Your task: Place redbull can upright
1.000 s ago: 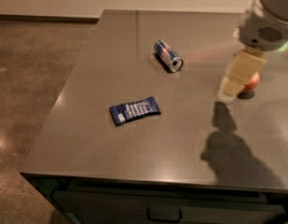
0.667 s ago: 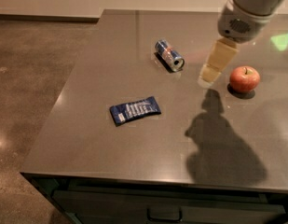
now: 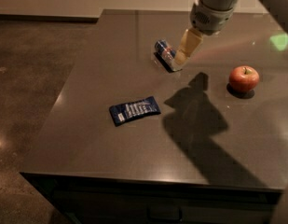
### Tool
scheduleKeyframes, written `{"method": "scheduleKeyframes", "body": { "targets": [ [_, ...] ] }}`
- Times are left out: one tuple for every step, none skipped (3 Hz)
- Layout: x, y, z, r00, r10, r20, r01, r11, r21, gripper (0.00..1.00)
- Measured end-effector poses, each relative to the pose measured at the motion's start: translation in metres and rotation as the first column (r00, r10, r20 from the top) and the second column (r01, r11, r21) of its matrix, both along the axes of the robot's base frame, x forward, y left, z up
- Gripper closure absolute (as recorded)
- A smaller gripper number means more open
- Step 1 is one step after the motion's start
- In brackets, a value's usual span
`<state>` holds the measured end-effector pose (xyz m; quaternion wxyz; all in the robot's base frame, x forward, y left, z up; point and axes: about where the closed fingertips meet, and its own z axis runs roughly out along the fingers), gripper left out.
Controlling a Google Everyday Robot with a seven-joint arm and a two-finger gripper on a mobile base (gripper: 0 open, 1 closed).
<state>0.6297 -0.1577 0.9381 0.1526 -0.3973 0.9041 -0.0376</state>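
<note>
The redbull can (image 3: 163, 49) is lying sideways, upper centre, axis running upper-left to lower-right; hand (image 3: 179, 62) hovering at its lower-right end, grip state: cannot tell.

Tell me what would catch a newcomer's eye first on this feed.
The gripper hangs over the far middle of the table, right at the redbull can, which lies on its side. A red apple sits alone toward the right of the view, and a dark blue snack packet lies flat nearer the front.
</note>
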Motion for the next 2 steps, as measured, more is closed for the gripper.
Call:
{"method": "scheduleKeyframes", "body": {
  "targets": [
    [0.031,0.009,-0.014,0.9959,-0.088,-0.019,0.088,0.996,0.008,0.0],
    [0.054,0.018,-0.028,0.9849,-0.168,-0.039,0.169,0.986,0.004,0.0]
  ]
}}
